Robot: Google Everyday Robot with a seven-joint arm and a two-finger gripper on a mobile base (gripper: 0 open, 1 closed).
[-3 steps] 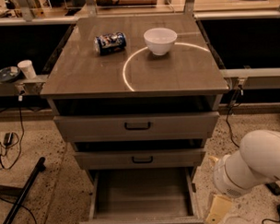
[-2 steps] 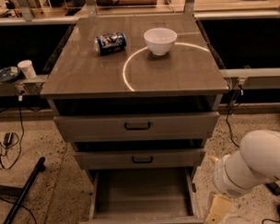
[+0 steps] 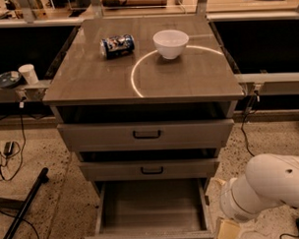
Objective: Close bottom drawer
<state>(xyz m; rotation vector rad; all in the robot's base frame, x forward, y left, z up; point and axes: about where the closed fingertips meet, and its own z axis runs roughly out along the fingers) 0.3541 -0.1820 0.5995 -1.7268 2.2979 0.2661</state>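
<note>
Judging by how things lie, the closing has not begun: the bottom drawer (image 3: 151,210) stands pulled far out of the cabinet toward the camera, lowest of three, its front panel at the picture's lower edge. Its tray shows a bare floor with nothing in it. The middle drawer (image 3: 150,169) and top drawer (image 3: 146,135) above it each stand out only a little, with a dark gap over each front. The claw (image 3: 226,232) sits low at the bottom edge, just beside the open drawer's front right corner, under the arm's bulky white body (image 3: 267,186); it is apart, but I cannot tell whether it touches the drawer. The whole push inward remains. On the desk (image 3: 187,76) a white bowl (image 3: 171,43) stands upright, seemingly empty, beside a can (image 3: 117,46) on its side.
</note>
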